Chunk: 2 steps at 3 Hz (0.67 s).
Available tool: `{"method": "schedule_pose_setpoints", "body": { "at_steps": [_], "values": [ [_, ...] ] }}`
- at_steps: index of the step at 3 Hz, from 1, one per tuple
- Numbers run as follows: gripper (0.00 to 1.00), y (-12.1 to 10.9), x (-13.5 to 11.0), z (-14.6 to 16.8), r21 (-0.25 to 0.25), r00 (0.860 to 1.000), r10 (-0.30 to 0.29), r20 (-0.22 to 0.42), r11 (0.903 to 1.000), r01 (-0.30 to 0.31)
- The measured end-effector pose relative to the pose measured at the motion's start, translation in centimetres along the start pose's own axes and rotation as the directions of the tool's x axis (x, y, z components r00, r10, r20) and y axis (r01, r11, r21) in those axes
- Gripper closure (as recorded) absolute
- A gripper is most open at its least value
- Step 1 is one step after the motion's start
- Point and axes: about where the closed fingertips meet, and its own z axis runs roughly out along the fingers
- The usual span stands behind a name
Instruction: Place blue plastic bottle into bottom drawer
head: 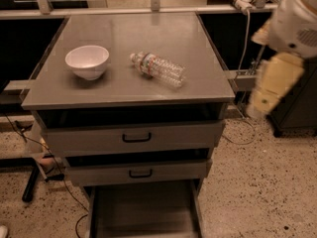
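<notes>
The blue plastic bottle [158,69], clear and ribbed with a white cap and a red-green label band, lies on its side on the grey cabinet top [148,31], right of centre, cap pointing left. The bottom drawer [143,212] is pulled out at the bottom of the view and shows grey side walls and a dark floor with nothing in it. My gripper [265,95] hangs on the pale arm at the right, off the cabinet's right edge, above the height of the top and well away from the bottle.
A white bowl [87,61] stands on the left of the cabinet top. Two upper drawers with black handles [136,137] are slightly open. A rail and cables run behind the cabinet. A dark cabinet [297,108] stands on the speckled floor at right.
</notes>
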Motion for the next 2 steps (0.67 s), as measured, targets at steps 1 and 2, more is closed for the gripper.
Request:
{"method": "schedule_pose_setpoints", "body": {
  "at_steps": [1,2],
  "values": [
    [0.0,-2.8,-5.8,2.0,-0.052,0.999,0.018,0.029,0.9985,-0.017],
    [0.0,-5.5,-12.0,3.7,-0.06,0.998,0.0,0.06,0.9982,0.004]
  ]
}}
